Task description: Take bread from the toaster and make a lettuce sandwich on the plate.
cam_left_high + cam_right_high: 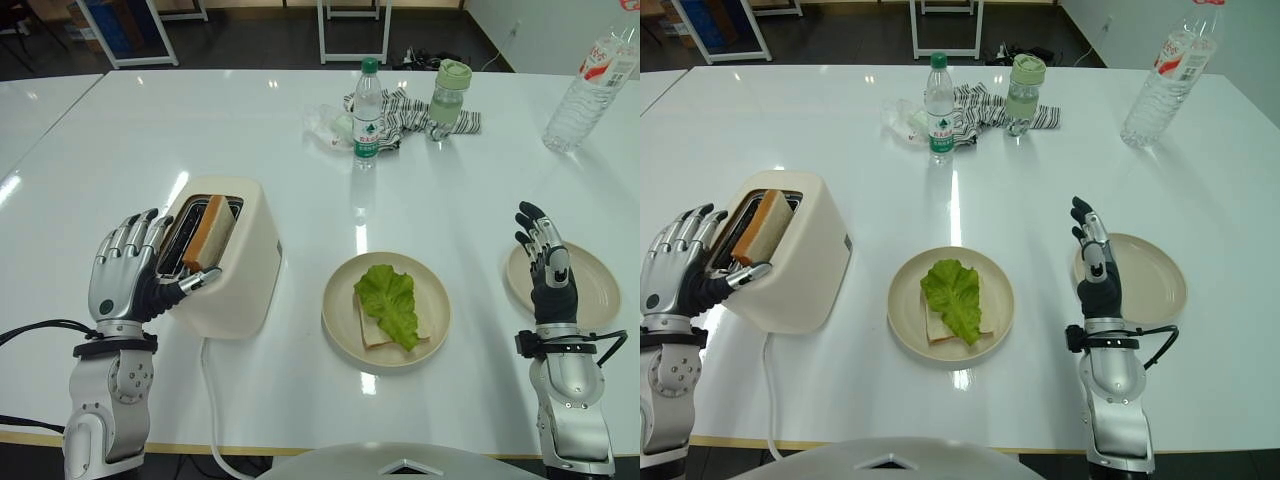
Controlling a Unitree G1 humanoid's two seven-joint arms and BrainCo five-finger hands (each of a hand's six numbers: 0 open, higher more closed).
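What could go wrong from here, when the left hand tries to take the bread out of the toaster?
1. The left hand is still moving at the top of the toaster, not on the slice; a push could shift the toaster, which is tethered by its cord.
2. The slice stands in a narrow slot, so the fingers may get little grip and drop it.
3. The lettuce lies loose on the bread on the plate; a top slice set down askew may push it off.
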